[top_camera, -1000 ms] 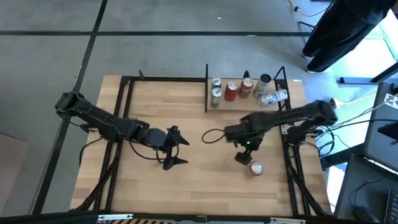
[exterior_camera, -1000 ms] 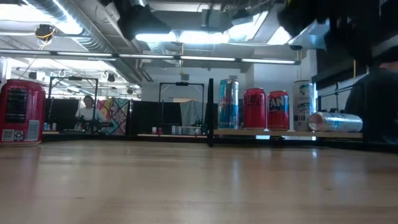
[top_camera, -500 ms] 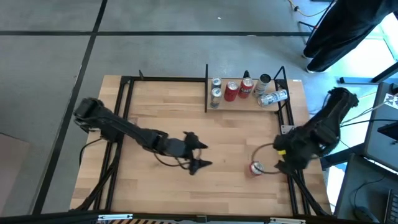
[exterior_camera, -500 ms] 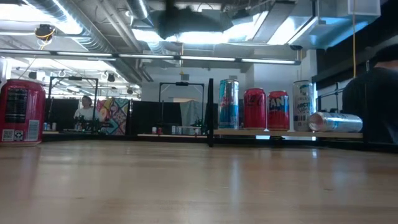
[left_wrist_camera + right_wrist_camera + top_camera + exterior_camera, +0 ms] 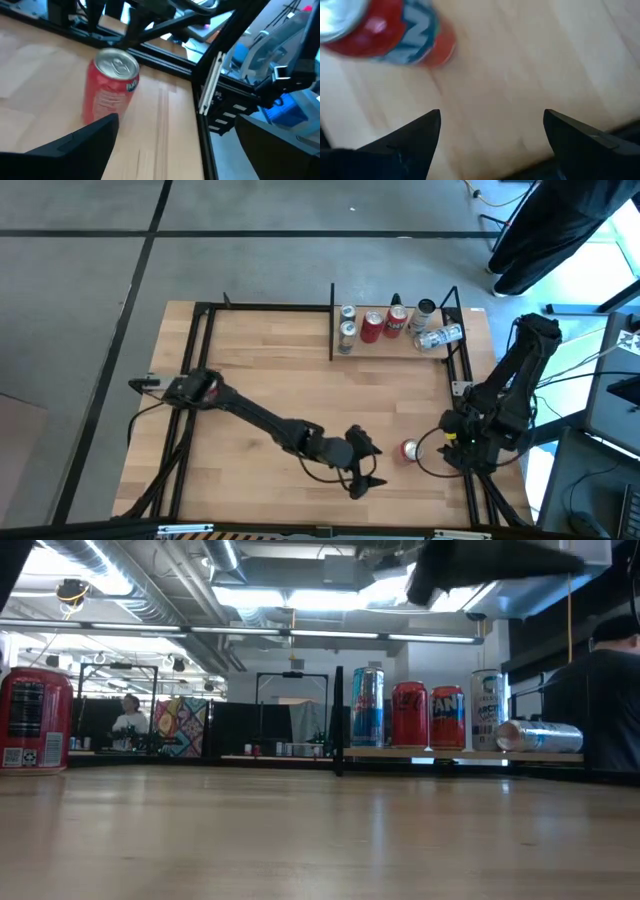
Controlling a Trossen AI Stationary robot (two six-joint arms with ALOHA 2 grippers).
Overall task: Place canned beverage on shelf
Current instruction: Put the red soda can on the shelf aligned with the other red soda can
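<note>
Two sets of jaws stand wide apart with nothing between them. My left gripper [image 5: 367, 465] hangs near the tabletop's [image 5: 260, 370] front edge, right of centre, with the red can [image 5: 410, 449] just beside it toward the right edge; in the left wrist view that can [image 5: 111, 85] stands upright ahead of my dark fingers [image 5: 75, 145]. My right gripper [image 5: 452, 448] is at the right edge, near the can on its other side, and still moving.

The shelf [image 5: 395, 345] is at the back right corner, already holding several cans, one lying on its side. I judge the step is the approach to the red can. I'd centre the left jaws around its middle, keep them level, close gently so it doesn't tip, then aim for a bare spot on the shelf.
</note>
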